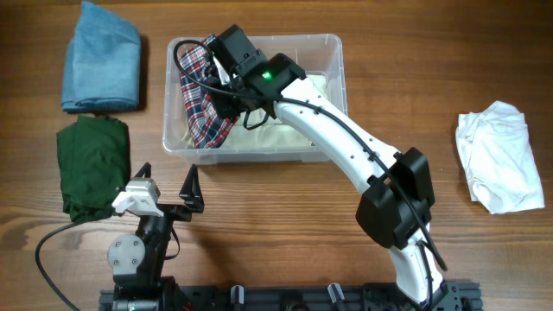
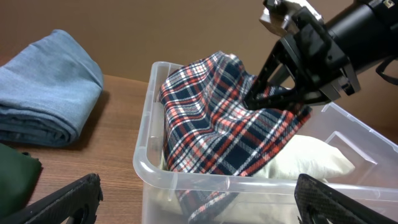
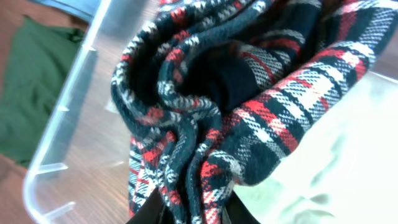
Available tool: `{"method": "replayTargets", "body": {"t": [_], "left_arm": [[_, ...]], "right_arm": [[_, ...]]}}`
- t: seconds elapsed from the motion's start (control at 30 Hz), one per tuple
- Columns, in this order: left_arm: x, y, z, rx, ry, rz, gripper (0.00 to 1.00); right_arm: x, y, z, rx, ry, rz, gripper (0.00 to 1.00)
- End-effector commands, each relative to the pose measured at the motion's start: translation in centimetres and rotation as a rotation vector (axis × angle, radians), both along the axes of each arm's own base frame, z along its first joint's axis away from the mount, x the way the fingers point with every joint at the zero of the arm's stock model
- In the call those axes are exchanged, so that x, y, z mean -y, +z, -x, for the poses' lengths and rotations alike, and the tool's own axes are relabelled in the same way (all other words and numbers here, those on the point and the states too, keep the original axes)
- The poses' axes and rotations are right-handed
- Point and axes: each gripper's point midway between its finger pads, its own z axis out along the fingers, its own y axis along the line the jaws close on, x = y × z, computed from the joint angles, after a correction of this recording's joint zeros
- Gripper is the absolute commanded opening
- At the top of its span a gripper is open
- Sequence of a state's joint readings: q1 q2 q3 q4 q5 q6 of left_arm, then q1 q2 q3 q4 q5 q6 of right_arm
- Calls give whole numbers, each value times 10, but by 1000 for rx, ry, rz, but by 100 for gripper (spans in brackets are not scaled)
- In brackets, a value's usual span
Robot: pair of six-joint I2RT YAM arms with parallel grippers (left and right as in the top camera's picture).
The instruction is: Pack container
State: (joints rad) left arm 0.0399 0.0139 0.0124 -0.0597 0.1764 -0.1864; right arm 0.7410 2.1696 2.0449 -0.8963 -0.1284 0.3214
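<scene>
The clear plastic container (image 1: 333, 52) stands at the table's back middle; it also shows in the left wrist view (image 2: 155, 168) and the right wrist view (image 3: 68, 124). A plaid cloth (image 1: 203, 108) hangs into its left part over a pale cream cloth (image 1: 285, 130). My right gripper (image 1: 216, 82) is shut on the plaid cloth (image 3: 205, 112), holding it bunched above the tub; in the left wrist view the right gripper (image 2: 261, 93) pinches the plaid cloth (image 2: 211, 124). My left gripper (image 1: 168, 186) is open and empty in front of the container.
A folded blue cloth (image 1: 102, 56) lies at the back left, and a folded dark green cloth (image 1: 91, 168) lies in front of it. A crumpled white cloth (image 1: 501, 155) lies at the right.
</scene>
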Motion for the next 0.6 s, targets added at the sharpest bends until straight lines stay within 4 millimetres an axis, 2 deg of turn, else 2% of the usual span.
{"method": "replayTargets", "body": {"t": [0.0,0.23,0.43,0.57], "left_arm": [[-3,-2,0,-3,15,4,100],[-3,-2,0,-3,15,4,100],[-3,-2,0,-3,15,4,100],[-3,-2,0,-3,15,4,100]], "right_arm": [[14,-3,-4,-3,-84,61,5],[28,-15,8,-75,-132,119,5],[14,-16,17,-102,-99,81,5],[4,-12,16,-85,-102,52,5]]}}
